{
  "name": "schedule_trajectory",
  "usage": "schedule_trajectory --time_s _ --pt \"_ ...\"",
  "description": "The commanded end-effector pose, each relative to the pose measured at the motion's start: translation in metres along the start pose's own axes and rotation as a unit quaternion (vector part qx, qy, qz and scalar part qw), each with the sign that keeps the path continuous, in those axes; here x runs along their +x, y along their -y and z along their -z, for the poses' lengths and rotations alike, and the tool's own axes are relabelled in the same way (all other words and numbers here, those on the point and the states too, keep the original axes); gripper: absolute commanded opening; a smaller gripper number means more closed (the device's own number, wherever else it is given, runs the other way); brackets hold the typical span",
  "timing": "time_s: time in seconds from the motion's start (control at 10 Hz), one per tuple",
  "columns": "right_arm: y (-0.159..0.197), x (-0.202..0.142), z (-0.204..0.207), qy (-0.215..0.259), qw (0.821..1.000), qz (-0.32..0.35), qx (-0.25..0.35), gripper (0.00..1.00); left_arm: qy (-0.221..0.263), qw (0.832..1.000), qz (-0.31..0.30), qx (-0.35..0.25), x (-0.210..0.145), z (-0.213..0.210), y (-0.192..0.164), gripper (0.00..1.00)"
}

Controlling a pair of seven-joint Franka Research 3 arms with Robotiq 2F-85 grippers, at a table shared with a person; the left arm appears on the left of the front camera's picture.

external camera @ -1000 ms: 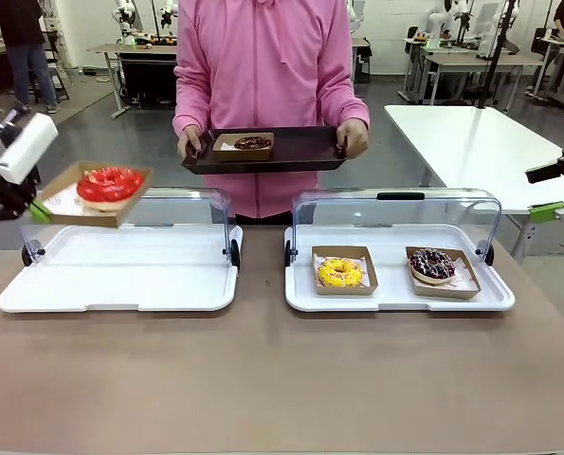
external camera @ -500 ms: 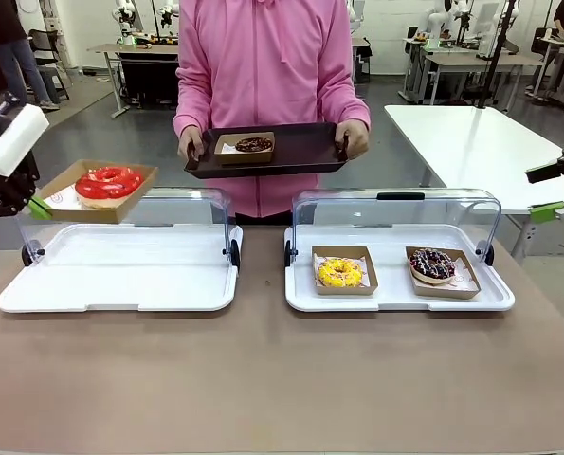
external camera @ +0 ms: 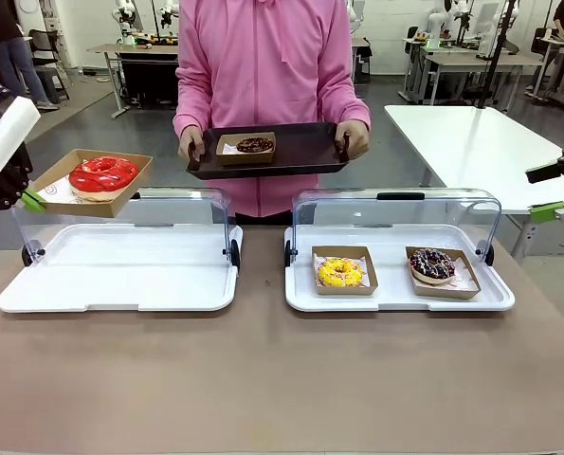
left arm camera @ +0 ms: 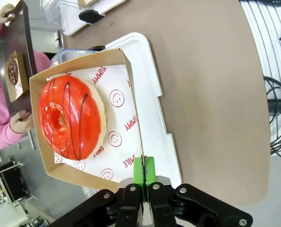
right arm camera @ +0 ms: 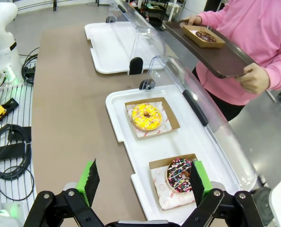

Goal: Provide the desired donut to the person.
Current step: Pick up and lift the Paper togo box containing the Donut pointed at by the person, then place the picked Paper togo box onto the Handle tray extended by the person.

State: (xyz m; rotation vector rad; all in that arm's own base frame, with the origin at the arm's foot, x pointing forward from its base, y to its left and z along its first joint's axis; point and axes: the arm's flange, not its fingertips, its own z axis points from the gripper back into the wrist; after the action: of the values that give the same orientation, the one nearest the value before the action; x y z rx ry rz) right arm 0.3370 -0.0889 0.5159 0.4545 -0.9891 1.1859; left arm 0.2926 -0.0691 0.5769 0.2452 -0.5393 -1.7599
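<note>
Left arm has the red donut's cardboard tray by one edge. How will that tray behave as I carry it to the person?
Likely to sag: the left gripper pinches only one thin wall of the cardboard tray, with the red donut out beyond. It looks tilted in the front view, so the donut may slide on the paper liner.

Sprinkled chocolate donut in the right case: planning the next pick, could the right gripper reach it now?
Probably yes: the case lid stands open, nothing covers the sprinkled donut, and the right gripper is open and empty nearby.
</note>
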Motion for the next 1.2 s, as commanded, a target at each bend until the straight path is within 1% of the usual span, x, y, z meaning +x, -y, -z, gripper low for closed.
schedule_trajectory --time_s 0.0,1.1 --pt "0.0015 -0.0001 0.0021 0.010 1.000 -0.006 -0.001 1.00 -0.010 1.000 -0.008 0.007 0.0028 0.0016 -0.0002 0.00" --pt "0.0015 -0.0001 0.0021 0.010 1.000 -0.006 -0.001 1.00 -0.010 1.000 -0.008 0.007 0.0028 0.0016 -0.0002 0.00"
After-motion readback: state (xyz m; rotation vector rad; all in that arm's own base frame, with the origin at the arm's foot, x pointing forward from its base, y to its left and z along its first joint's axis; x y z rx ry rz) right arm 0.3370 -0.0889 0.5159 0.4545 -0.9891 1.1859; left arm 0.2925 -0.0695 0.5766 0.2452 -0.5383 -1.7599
